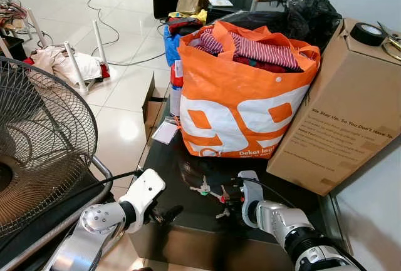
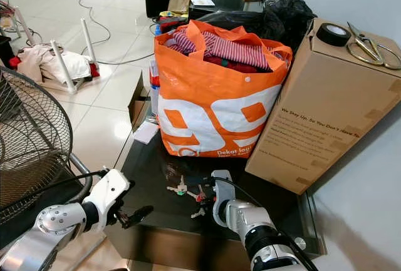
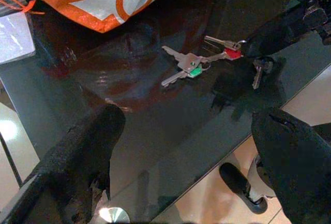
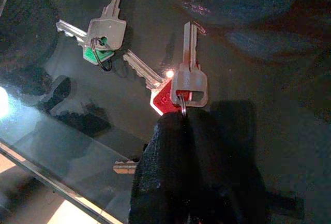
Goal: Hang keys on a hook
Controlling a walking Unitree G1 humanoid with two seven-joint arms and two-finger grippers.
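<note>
The keys (image 1: 212,191) lie on the dark glass counter (image 1: 188,221) just in front of the orange shopping bag (image 1: 241,108), beside a tilted cardboard box (image 1: 341,114). The right end effector (image 4: 181,131) is pressed together on the key ring at the red-tagged key. The left end effector (image 3: 181,167), fingers spread, hovers near the counter's front edge, apart from the keys.
</note>
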